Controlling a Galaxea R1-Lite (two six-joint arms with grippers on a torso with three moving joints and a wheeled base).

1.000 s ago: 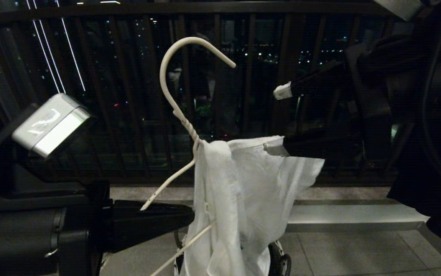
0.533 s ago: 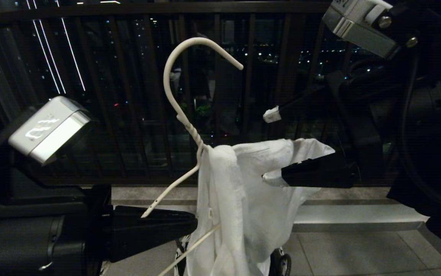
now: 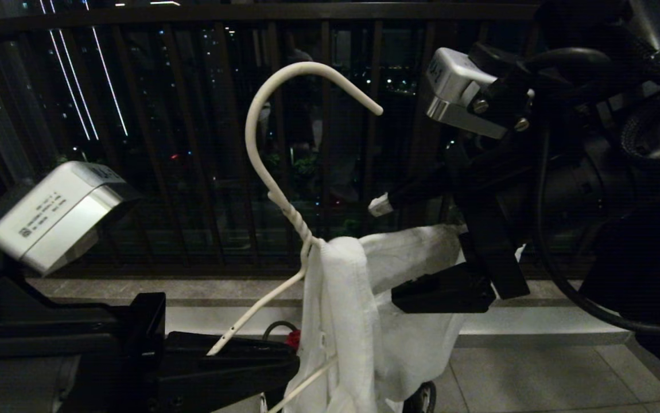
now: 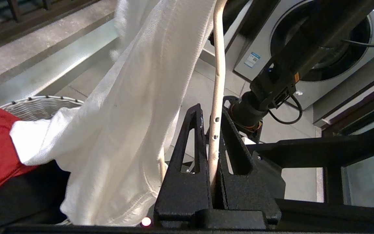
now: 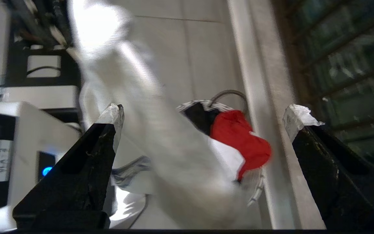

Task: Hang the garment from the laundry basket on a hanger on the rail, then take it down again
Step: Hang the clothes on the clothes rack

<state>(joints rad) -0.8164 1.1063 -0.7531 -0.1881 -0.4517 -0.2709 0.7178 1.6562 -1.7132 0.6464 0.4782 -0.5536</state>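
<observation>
The white wire hanger (image 3: pixel 256 137) stands upright in the head view, hook at the top. My left gripper (image 3: pixel 224 350) is shut on its left arm, and the wire (image 4: pixel 213 143) is pinched between the black fingers. The white garment (image 3: pixel 341 298) hangs bunched from the hanger's neck and right arm, trailing down towards the laundry basket (image 4: pixel 37 105). My right gripper (image 3: pixel 390 252) is open wide beside the garment's upper fold. The cloth (image 5: pixel 161 136) passes between its taped fingertips without being pinched. The rail is out of view.
The dark balcony railing (image 3: pixel 192 115) runs behind the hanger, with a pale step (image 3: pixel 536 332) at its foot. A red cloth (image 5: pixel 239 136) and a black garment (image 4: pixel 18 195) lie in the basket. A washing machine (image 4: pixel 304 48) stands on the right.
My right arm has swung down and leftwards, its wrist camera coming fully into view, fingers staying wide apart. The garment's upper fold has sunk with the lower finger. The hanger has shifted slightly down and right.
</observation>
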